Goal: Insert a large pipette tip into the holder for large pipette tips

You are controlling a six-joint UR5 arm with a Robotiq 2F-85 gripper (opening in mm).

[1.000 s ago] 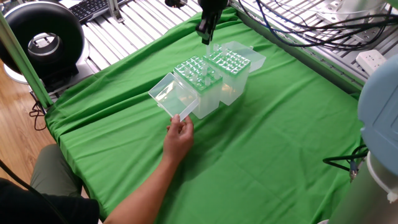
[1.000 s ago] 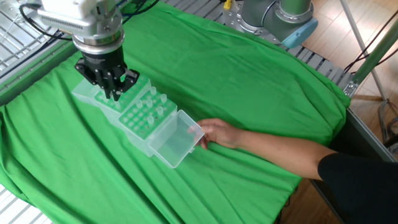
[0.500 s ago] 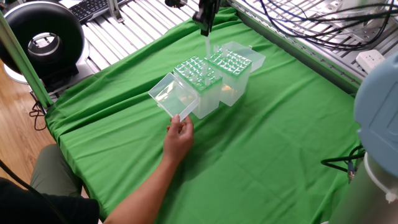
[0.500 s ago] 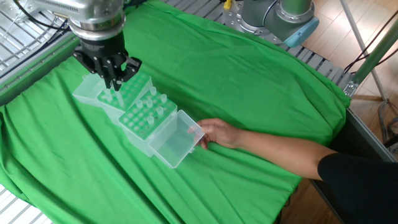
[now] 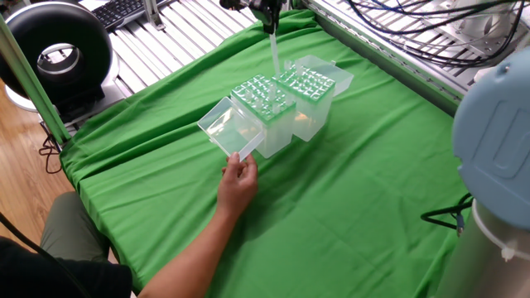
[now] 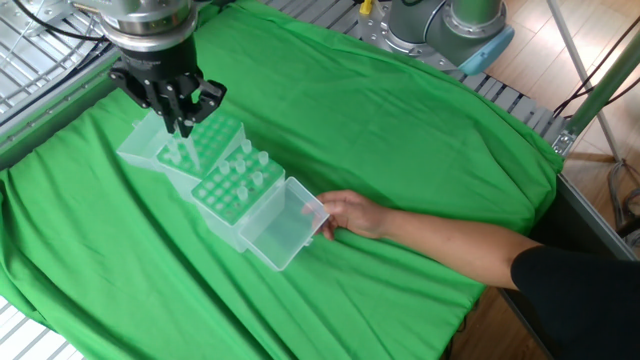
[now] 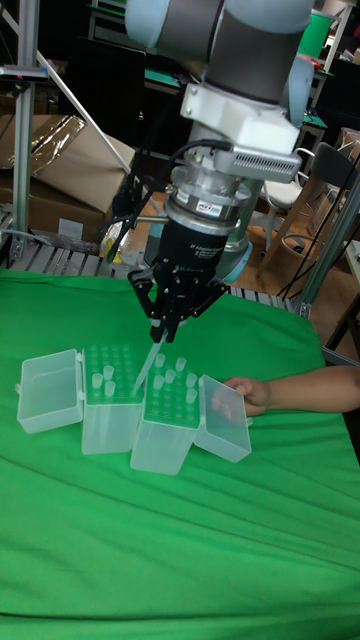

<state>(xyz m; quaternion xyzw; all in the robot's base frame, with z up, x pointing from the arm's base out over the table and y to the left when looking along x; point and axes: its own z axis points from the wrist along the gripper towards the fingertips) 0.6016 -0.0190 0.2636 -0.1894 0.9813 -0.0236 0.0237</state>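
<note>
Two translucent grid-topped boxes sit touching on the green cloth (image 5: 348, 190) in one fixed view: the holder (image 5: 263, 113), with its clear lid (image 5: 225, 126) swung open toward 8 o'clock, and a second box (image 5: 308, 93) at its 2 o'clock side. A person's hand (image 5: 239, 184) touches the lid's lower edge from 6 o'clock. At 12 o'clock the gripper (image 5: 269, 18) is mostly cut off by the frame top; a pale tip (image 5: 274, 51) hangs from it, its point above the second box's near edge, clear of the grid. In the other fixed view the gripper (image 6: 182, 110) hovers over the second box (image 6: 182, 153) at 10 o'clock, fingers drawn nearly together on the tip (image 6: 183, 148), which points down at the seam region between that box and the holder (image 6: 237, 188). The lid (image 6: 285, 223) lies open toward 4 o'clock, with the hand (image 6: 352, 214) against its far corner at 3 o'clock. In the tall fixed view the gripper (image 7: 166, 322) pinches the tip (image 7: 147, 369) at its top; the tip slants down to 7 o'clock, its point between the second box (image 7: 110, 395) and the holder (image 7: 168, 418), whether it touches either cannot be told. The hand (image 7: 247, 395) rests at the lid (image 7: 225, 418), 3 o'clock of the holder.
</note>
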